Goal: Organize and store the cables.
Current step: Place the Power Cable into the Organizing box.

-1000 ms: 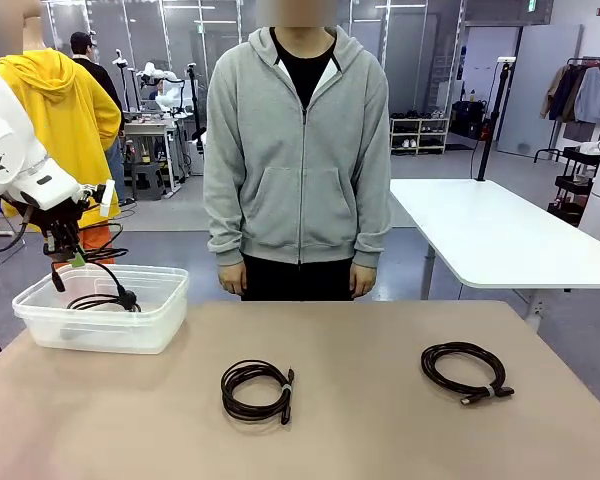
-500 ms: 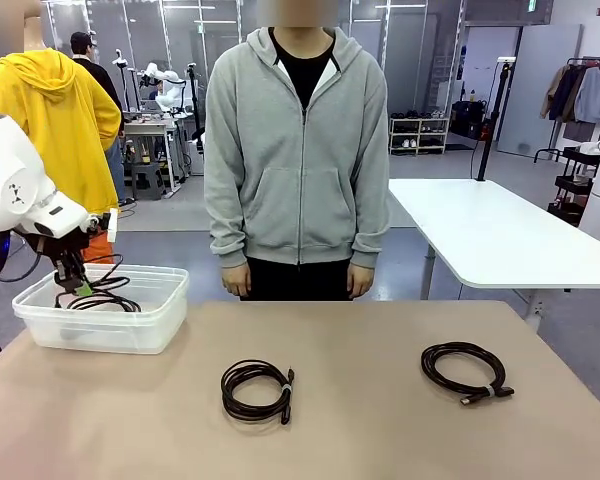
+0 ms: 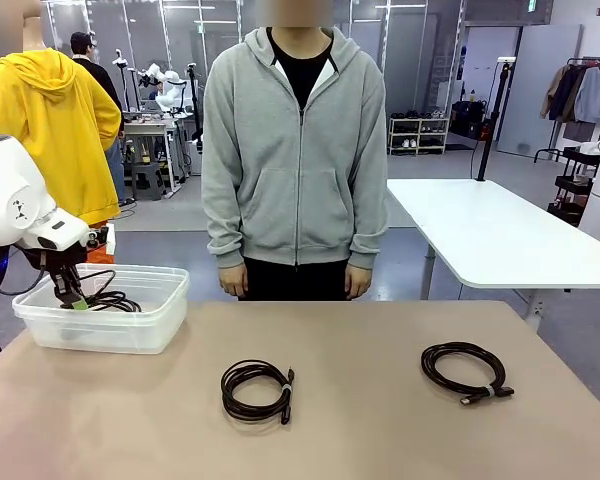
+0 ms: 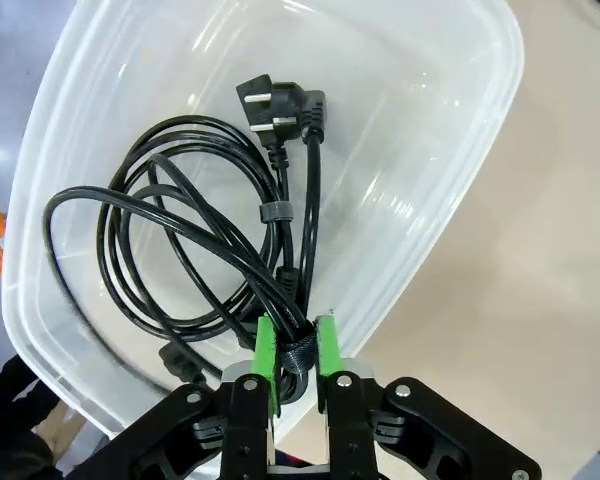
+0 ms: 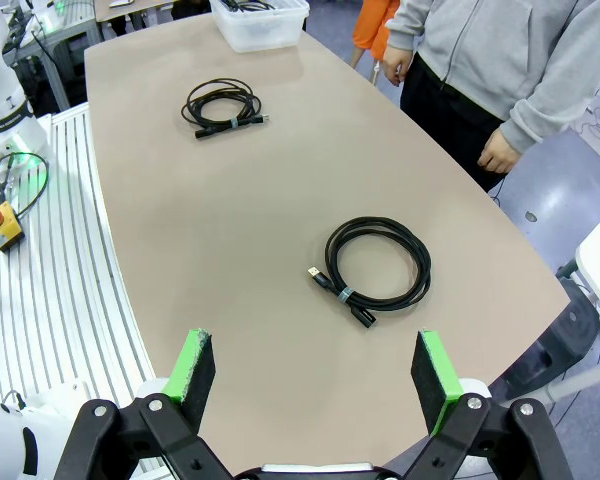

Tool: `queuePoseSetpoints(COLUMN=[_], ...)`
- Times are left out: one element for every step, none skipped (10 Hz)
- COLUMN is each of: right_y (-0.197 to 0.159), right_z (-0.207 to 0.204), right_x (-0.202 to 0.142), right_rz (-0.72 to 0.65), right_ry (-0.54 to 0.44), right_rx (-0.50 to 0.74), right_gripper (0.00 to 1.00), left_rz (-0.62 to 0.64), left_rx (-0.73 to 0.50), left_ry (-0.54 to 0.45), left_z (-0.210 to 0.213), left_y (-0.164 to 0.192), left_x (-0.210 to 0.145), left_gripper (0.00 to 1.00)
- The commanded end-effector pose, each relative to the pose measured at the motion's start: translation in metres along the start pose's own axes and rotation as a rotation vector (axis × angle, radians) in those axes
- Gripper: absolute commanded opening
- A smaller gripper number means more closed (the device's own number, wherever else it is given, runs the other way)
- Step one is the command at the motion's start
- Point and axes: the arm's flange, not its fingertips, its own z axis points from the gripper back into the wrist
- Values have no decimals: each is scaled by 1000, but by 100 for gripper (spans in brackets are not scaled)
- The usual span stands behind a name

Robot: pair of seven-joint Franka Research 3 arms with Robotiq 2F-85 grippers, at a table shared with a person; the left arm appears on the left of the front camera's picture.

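Tan table, rounded edge, flat and matt. Person in a grey zip hoodie stands at the far side, arms hanging.

Clear plastic bin at the table's left far corner. Left gripper is down inside it.

Bin holds two cables, black power cords, loosely looped and thicker than the other two. Left wrist view: long axis runs from the pads to the far wall of the bin, angled mains plug at that far end, prongs pointing left. A small dark band cinches the strands midway. Second wrap sits between the green pads of the left gripper. Pads lie close on both sides of that wrap; cannot tell whether they press it or have let go.

Middle coil lies flat near the table's centre. Dark brownish-black, thin, near-round. Both ends lie together on its right side, running front to back, plug tip toward the robot.

Right coil, well apart from the middle one, flat, a slight oval lying across the table. Pale band at its near right; one plug end pokes out toward the robot's left, a short tail to the right.

Right gripper hangs high over the table, jaws spread wide, nothing between them; right coil lies below it.
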Motion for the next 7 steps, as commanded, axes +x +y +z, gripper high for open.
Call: queuePoseSetpoints(right_y=[2, 2, 2, 2, 2, 2, 2], right_z=[0, 0, 0, 0, 0, 0, 0], right_x=[2, 2, 2, 2, 2, 2, 2], right_rz=[-2, -2, -2, -2, -2, -2, -2], right_ry=[-8, -8, -8, -8, -8, -8, -8], right_rx=[-3, -3, -3, -3, -3, -3, -3], right_gripper=[100, 100, 100, 100, 100, 100, 100], left_rz=[28, 31, 32, 29, 28, 31, 29], left_rx=[36, 46, 49, 53, 60, 71, 76], left_ry=[-14, -8, -1, -2, -4, -11, -12], left_z=[4, 6, 8, 9, 11, 14, 17], left_y=[0, 1, 2, 3, 4, 4, 4], left_x=[1, 1, 1, 1, 0, -1, -2], left_gripper=[34, 47, 51, 64, 68, 81, 85])
